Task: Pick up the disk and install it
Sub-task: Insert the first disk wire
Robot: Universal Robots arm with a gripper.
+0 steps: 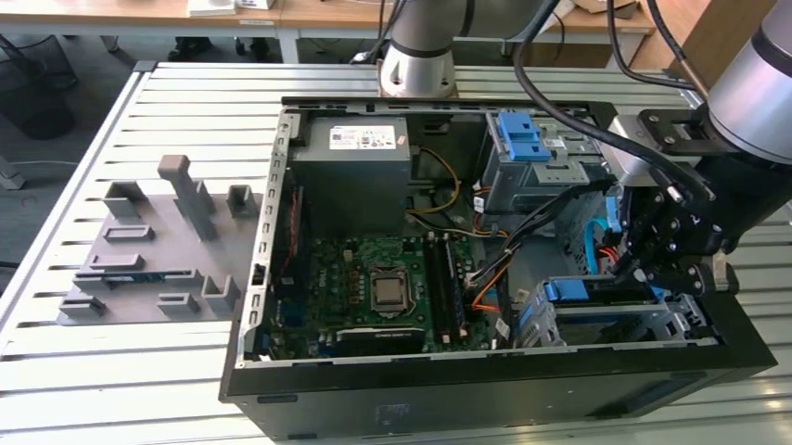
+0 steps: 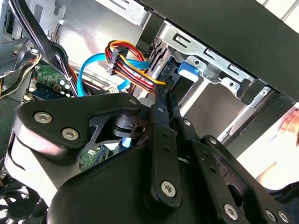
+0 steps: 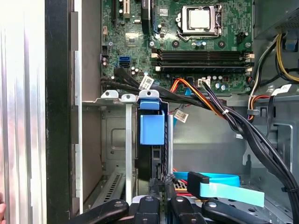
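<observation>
Exterior view: the gripper (image 1: pixel 662 269) hangs inside the open computer case (image 1: pixel 495 389), at the drive cage (image 1: pixel 619 320) near the exterior view's right, where a blue bracket edge shows.
Second wrist view: the fingers (image 2: pixel 161 105) reach toward the cage slot beside the power cable bundle (image 2: pixel 126 58); the jaws are shut or nearly so.
First wrist view: the disk (image 3: pixel 152 140) stands on edge in the cage slot, blue bracket outward.
Doing it well: judged, push straight along the slot, clear of the cables.

Robotics lab: opened computer case (image 1: pixel 495 389) on slatted aluminium table (image 1: pixel 185 83); desks (image 1: pixel 310 14) at frame top.
</observation>
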